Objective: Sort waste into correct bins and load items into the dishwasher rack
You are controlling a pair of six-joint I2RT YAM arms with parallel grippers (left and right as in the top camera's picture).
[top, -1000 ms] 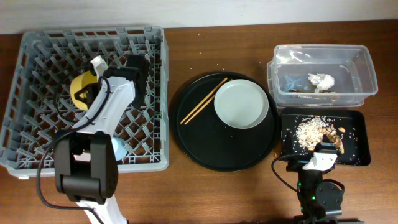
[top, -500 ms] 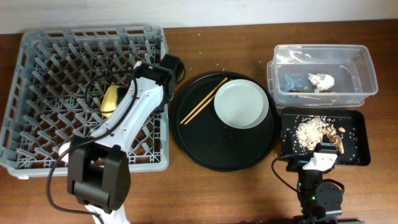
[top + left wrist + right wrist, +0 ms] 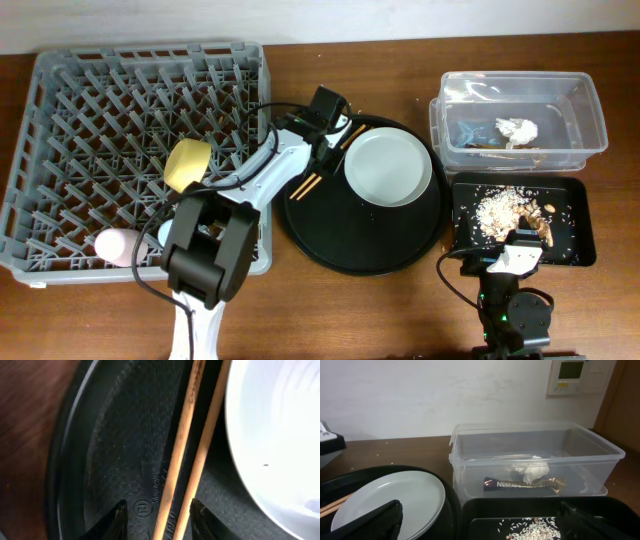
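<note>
Reaches long with the left arm (image 3: 262,178), from its base near the front, away and over to the right. Bends at the wrist and points the left gripper (image 3: 157,520) down, jaws open, with two dark fingertips (image 3: 116,519) apart at the bottom of the wrist view. Holds the right arm (image 3: 512,305) folded small and low at the front right. Points the right gripper (image 3: 522,242) forward, jaws spread wide, with one dark finger (image 3: 375,522) in each bottom corner of its wrist view.
</note>
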